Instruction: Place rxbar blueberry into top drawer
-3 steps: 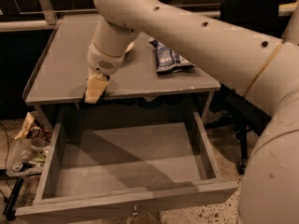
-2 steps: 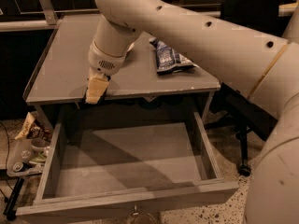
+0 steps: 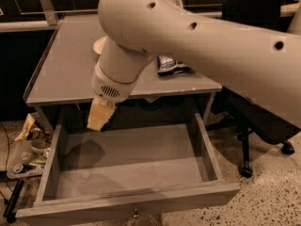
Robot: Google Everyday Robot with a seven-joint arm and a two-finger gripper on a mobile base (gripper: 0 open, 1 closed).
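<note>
The top drawer [image 3: 207,154] is pulled wide open below the grey table, and the part of its flat bottom that shows is bare. My gripper [image 3: 99,115] hangs from the big cream arm, pointing down over the drawer's back left part, just in front of the table's front edge. No dark navy-blue rxbar blueberry shows anywhere; the arm hides part of the tabletop.
A crinkled blue-and-white chip bag [image 3: 170,64] lies on the grey tabletop [image 3: 61,69] at the right. A white round object [image 3: 99,44] peeks out behind the arm. Clutter [image 3: 29,145] lies on the floor at the left. A black office chair [image 3: 263,121] stands at the right.
The arm has swung forward: the gripper went from the table's front edge to a spot over the open drawer. The arm no longer fills the lower right of the view.
</note>
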